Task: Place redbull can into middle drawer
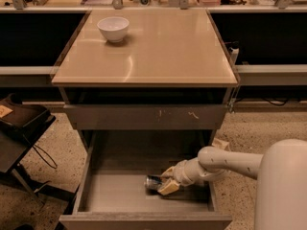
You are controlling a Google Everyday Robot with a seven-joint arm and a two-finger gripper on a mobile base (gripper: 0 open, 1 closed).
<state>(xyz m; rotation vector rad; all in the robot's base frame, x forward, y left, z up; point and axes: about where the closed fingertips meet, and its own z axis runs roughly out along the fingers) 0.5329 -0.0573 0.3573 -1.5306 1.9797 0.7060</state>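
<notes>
Low in the middle drawer (pixel 115 191), the gripper (pixel 163 181) is letting go of the redbull can (pixel 153 181), which lies sideways. The can's top is pointing toward nine o'clock.

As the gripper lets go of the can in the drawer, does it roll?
Probably: the can is lying on its side by the gripper, and the drawer floor looks smooth. Its low walls should stop it. The shiny metal may be slippery to grip.

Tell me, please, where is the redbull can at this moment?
The redbull can lies sideways inside the open middle drawer, low in the camera view, right of centre, by the opening gripper that reaches in from the right.
</notes>
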